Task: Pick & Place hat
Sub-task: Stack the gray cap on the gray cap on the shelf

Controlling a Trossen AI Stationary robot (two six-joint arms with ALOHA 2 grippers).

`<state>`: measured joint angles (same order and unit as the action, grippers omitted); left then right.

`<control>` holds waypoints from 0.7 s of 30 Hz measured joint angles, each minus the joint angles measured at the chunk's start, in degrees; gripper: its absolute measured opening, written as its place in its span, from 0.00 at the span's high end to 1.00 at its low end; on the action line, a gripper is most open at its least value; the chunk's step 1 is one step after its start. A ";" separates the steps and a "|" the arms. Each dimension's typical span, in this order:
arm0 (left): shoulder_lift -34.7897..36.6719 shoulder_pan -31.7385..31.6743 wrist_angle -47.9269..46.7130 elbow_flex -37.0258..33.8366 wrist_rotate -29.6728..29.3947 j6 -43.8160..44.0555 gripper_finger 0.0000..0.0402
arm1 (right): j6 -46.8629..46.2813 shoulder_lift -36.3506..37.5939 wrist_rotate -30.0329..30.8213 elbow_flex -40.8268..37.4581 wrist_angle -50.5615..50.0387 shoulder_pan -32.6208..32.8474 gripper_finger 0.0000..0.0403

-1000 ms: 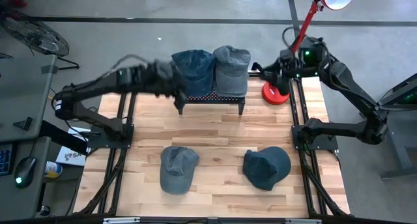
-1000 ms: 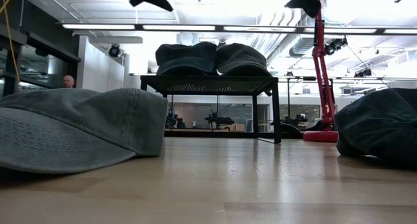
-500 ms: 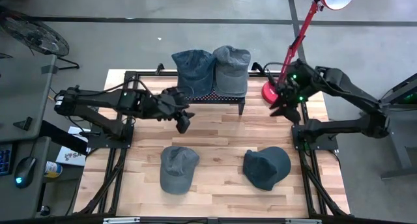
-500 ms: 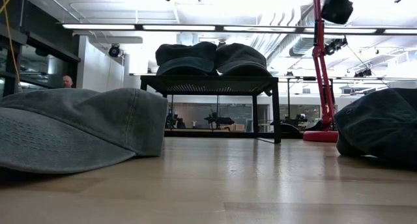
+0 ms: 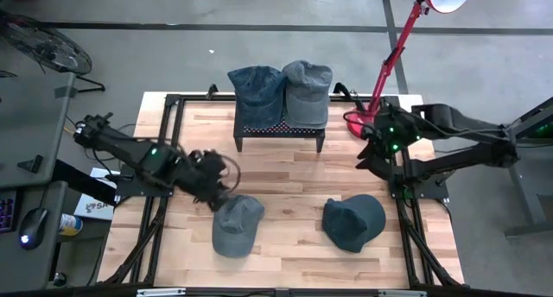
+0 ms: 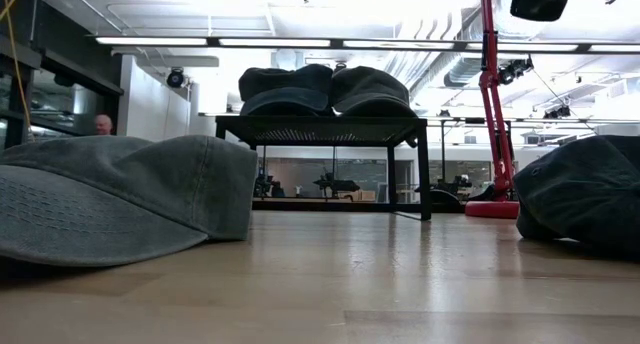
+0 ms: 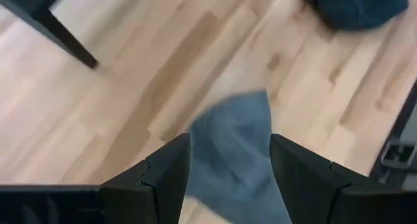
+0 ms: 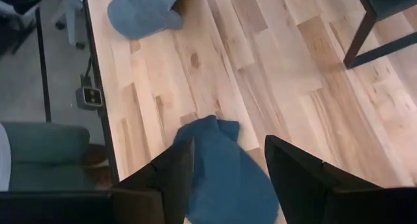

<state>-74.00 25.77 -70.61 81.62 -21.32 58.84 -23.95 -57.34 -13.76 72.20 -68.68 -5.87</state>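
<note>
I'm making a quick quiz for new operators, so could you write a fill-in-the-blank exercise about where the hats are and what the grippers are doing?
1. The number of hats sitting on the black rack is ____.
2. The left gripper hovers beside the lighter hat with its fingers ____.
3. The darker hat lies on the wooden table nearer the ____ arm.
4. The lamp at the table's far right corner is coloured ____.

Missing words: two; open; right; red

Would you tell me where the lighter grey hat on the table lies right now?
In the high view, the lighter hat lies front left on the table, beside the darker hat, with the left tool just above it.
</note>
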 joint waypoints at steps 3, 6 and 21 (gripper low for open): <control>-0.28 4.47 0.52 -0.67 -0.01 0.14 0.49 | -4.66 -0.08 3.56 0.01 1.95 4.71 0.55; -0.48 7.94 1.05 -3.80 -0.12 -1.98 0.49 | -8.31 -0.32 7.84 0.00 4.86 9.18 0.55; -0.46 16.04 27.40 -27.66 10.95 6.86 0.49 | -16.12 -7.25 19.96 0.00 16.20 21.20 0.55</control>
<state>-74.46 41.81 -43.21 53.97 -10.37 65.70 -40.07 -64.59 6.20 72.20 -52.48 15.33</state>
